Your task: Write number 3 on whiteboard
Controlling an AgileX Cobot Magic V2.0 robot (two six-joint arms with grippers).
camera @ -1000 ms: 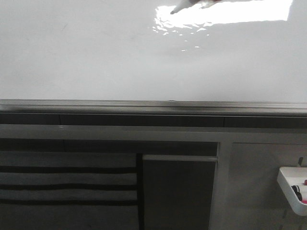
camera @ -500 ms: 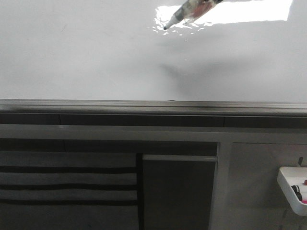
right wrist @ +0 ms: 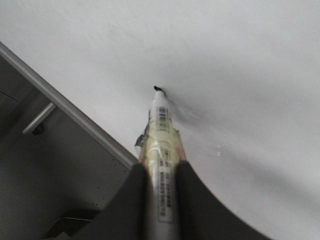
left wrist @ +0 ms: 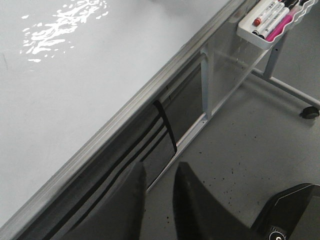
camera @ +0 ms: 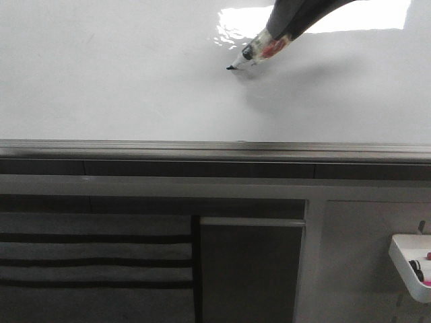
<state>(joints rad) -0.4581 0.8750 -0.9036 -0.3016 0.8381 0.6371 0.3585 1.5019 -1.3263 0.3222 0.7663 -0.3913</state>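
The whiteboard [camera: 121, 81] is a large glossy white board with a grey metal edge strip [camera: 202, 149] and a bright light patch at the top. No drawn number 3 shows on it. My right gripper [camera: 277, 32] comes in from the top right, shut on a marker [camera: 258, 50] with a pale barrel and a black tip [camera: 230, 68]. In the right wrist view the marker [right wrist: 162, 145] sits between my fingers [right wrist: 187, 185], and its tip [right wrist: 158, 89] is at or just off the board, with its shadow beside it. My left gripper [left wrist: 160, 172] hangs beside the board's edge over the floor, slightly open and empty.
Grey cabinet panels [camera: 249, 269] and a striped dark cover [camera: 94, 256] stand under the board. A white tray [camera: 409, 266] with several markers hangs at the lower right; it also shows in the left wrist view [left wrist: 270, 22]. A caster wheel [left wrist: 311, 112] rests on the speckled floor.
My right gripper has come down into the front view with the marker. The tip has moved down from the light patch to a lower point on the board, where its shadow now meets it.
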